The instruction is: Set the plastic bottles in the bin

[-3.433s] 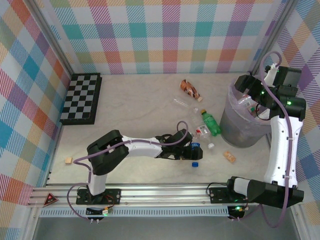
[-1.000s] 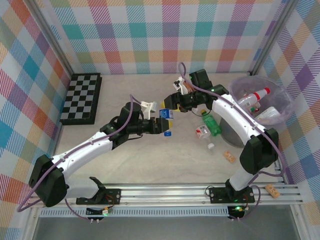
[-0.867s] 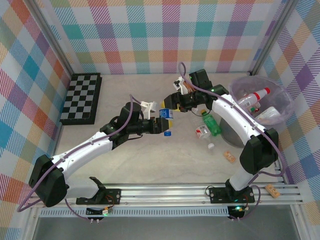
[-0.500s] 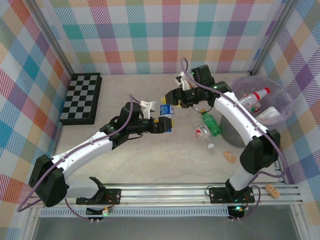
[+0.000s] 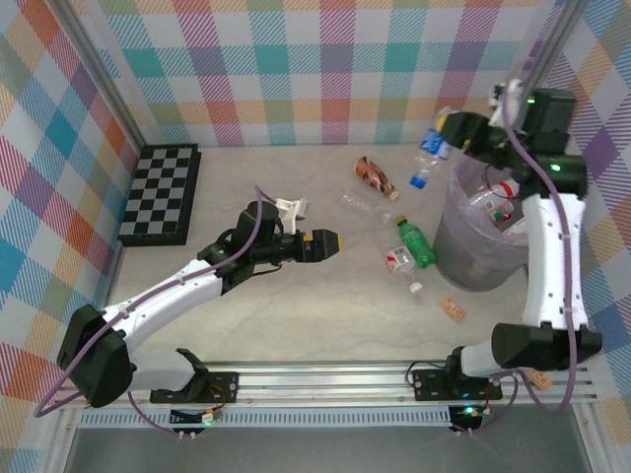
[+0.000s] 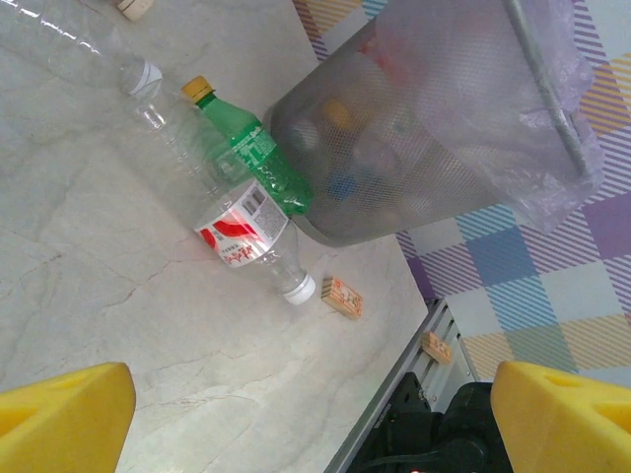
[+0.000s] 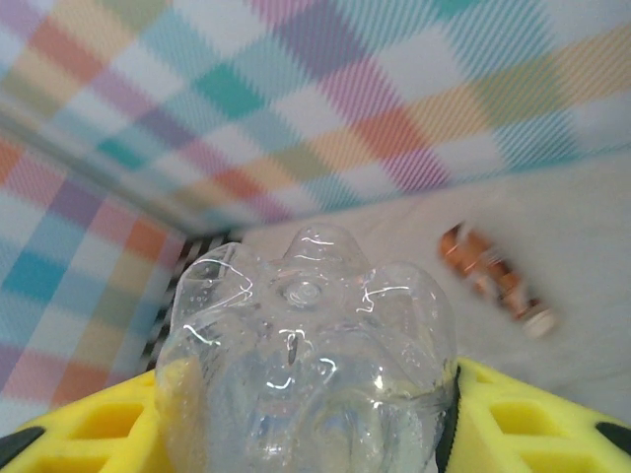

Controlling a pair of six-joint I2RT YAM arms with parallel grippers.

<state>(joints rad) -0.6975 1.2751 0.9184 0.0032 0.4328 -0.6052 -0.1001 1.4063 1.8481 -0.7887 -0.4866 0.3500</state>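
My right gripper is shut on a clear bottle with a blue label, held in the air just left of the bin's rim, blue cap down. In the right wrist view the bottle's base sits between my yellow fingers. The grey bin with its purple liner holds several bottles. On the table lie a brown-red bottle, a clear bottle, a green bottle and a red-labelled bottle. My left gripper hangs open and empty, left of them.
A chessboard lies at the far left. A tan cork piece rests in front of the bin, and the red-labelled bottle's white cap near it. The left wrist view shows the bin, green bottle and cork.
My left gripper opened and let go of the blue-labelled bottle. The right gripper took it and swung it up and right to the bin's rim. The left arm had first moved up and left.
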